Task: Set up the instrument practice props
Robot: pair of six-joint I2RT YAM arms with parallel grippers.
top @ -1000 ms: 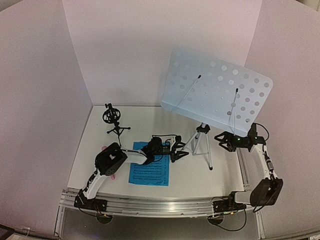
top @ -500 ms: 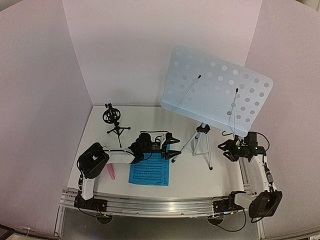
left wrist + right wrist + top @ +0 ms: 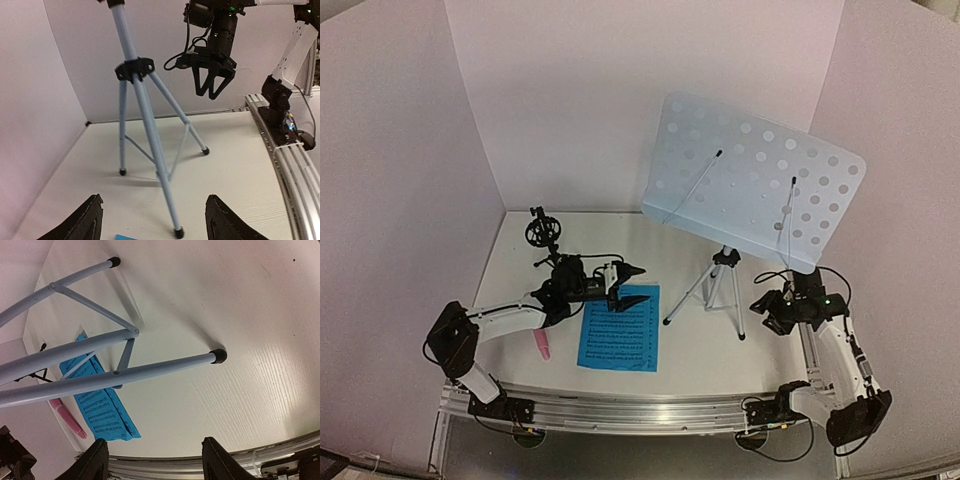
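Note:
The silver tripod music stand stands right of centre, its perforated pale desk tilted above. Blue sheet music lies flat on the table, left of the stand. A pink microphone lies left of the pages. The small black mic mount stands at the back left. My left gripper is open over the far edge of the pages and points at the tripod. My right gripper hangs open right of the tripod legs, holding nothing.
White walls close in the table at the back and on both sides. A metal rail runs along the near edge with both arm bases on it. In the right wrist view the blue pages and the pink microphone lie beyond the legs.
My left arm has pulled back to the left, away from the tripod legs, and its jaws stand wider. My right gripper has moved slightly down and toward the near edge.

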